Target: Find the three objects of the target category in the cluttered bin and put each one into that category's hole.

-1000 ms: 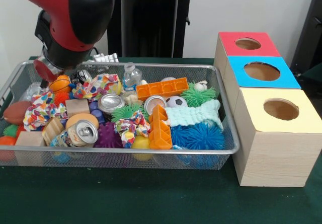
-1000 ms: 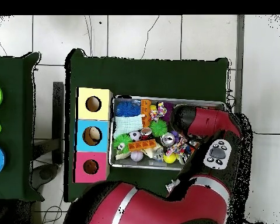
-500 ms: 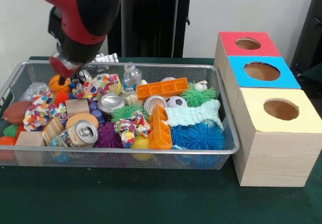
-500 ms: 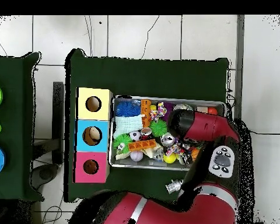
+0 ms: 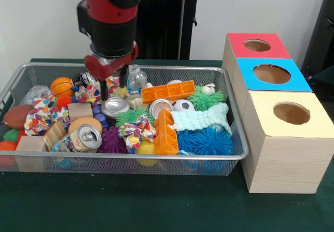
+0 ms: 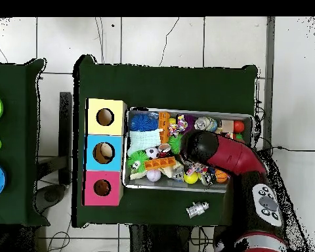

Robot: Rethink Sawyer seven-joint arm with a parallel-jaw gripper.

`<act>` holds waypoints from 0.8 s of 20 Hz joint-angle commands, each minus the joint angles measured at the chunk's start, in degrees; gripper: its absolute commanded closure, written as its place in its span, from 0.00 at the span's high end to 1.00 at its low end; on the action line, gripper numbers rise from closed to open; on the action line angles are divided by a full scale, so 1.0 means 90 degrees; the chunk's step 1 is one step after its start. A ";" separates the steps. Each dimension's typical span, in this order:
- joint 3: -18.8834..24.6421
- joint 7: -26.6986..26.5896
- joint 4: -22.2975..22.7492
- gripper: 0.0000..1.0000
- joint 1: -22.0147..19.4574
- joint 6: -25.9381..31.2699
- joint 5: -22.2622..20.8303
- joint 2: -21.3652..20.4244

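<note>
Red arm (image 5: pixel 112 18) — now mid-bin (image 5: pixel 229 94)

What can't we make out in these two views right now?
- Gripper state: front view shows dark fingers open above the clutter, tips in view; overhead view, the arm covers it.
- Bin items under the arm: hidden in overhead view.
- Inside the box holes: too dark in the front view.
</note>
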 commanded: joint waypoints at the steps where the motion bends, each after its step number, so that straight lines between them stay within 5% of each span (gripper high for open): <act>1: 0.1612 0.1740 0.1126 1.00 -0.0192 -0.1492 0.0534 -0.0159; 8: 0.1504 0.1964 0.1135 1.00 -0.0091 -0.2420 0.0396 0.0388; 16: 0.1050 0.2465 0.1350 1.00 0.0465 -0.1911 0.0834 0.0095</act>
